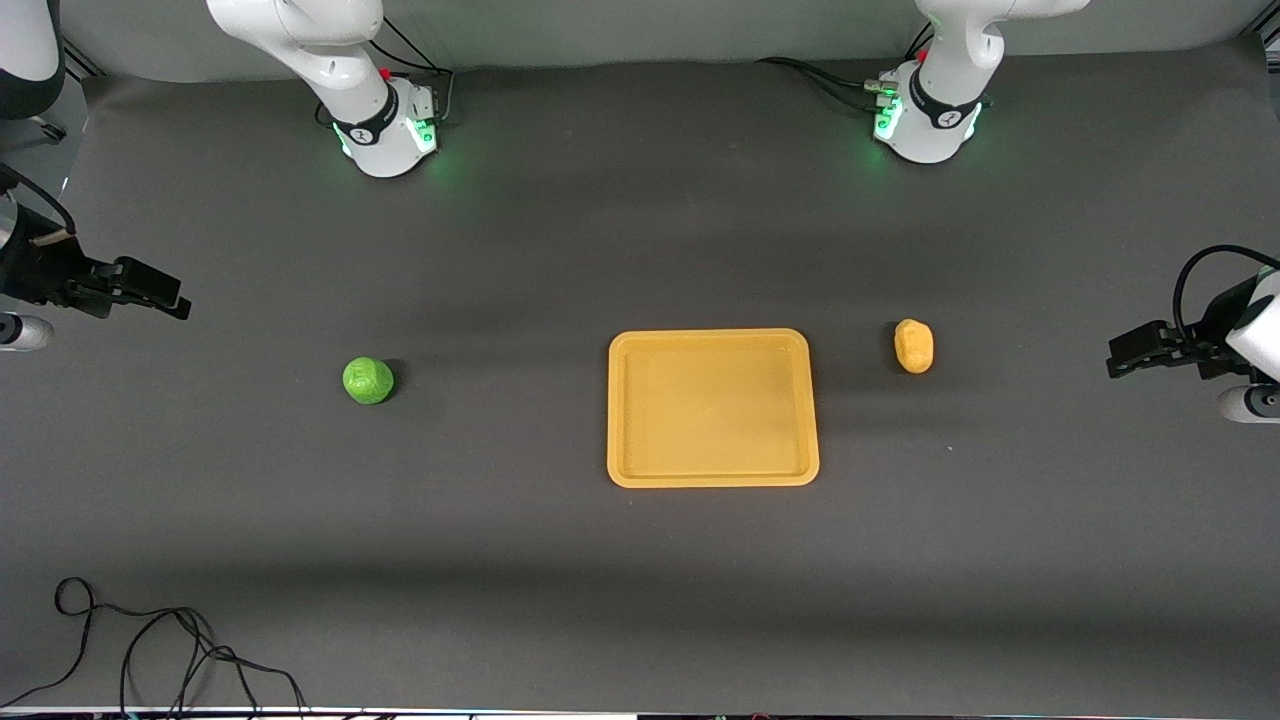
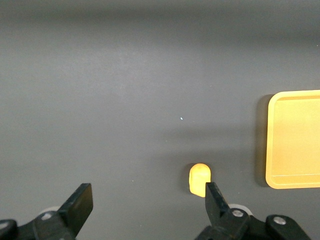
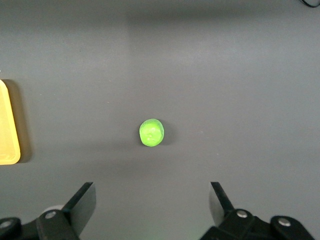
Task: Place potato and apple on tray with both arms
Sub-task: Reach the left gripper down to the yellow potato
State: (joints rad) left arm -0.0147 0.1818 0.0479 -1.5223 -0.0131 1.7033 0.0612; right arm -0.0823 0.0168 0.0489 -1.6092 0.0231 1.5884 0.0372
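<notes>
The orange-yellow tray (image 1: 640,470) lies flat and empty mid-table. The yellow-orange potato (image 1: 913,346) lies on the table beside the tray, toward the left arm's end. The green apple (image 1: 368,381) lies toward the right arm's end, well apart from the tray. My left gripper (image 1: 1125,358) is open and empty, held up at the left arm's end of the table; its wrist view shows the potato (image 2: 199,179) and a tray corner (image 2: 274,150). My right gripper (image 1: 165,295) is open and empty at the right arm's end; its wrist view shows the apple (image 3: 151,132).
A dark grey mat (image 1: 640,580) covers the table. A loose black cable (image 1: 150,650) lies at the table edge nearest the camera, at the right arm's end. The two arm bases (image 1: 385,130) (image 1: 925,120) stand along the edge farthest from the camera.
</notes>
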